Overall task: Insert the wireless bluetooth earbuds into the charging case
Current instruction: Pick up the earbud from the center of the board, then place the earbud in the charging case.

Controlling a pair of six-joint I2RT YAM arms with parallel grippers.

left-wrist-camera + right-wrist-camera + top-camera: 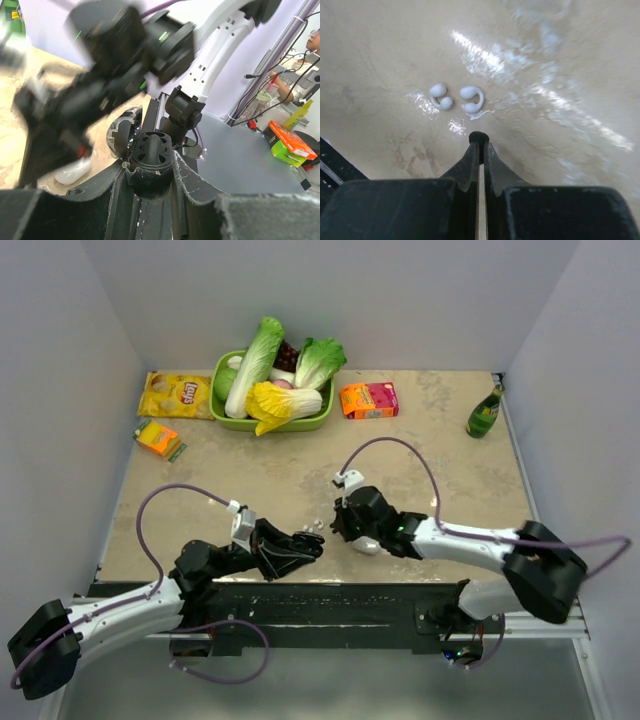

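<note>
Since my right tool (pixel 479 139) is closed on nothing just short of the two earbuds (pixel 441 96) lying side by side on the desk (pixel 560 60), I'd open up, straddle one bud and pinch gently; left tool (pixel 305 546) is clamped on a black object (pixel 150 157).

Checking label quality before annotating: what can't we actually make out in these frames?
- Glossy white pebble-shaped computer mouse: left wrist view, blurred and partly under the right arm.
- Tiny white plastic earbuds: mere specks in the top view; clear only in the right wrist view.
- Black ribbed charging case in the left gripper: lower part hidden by the fingers.
</note>
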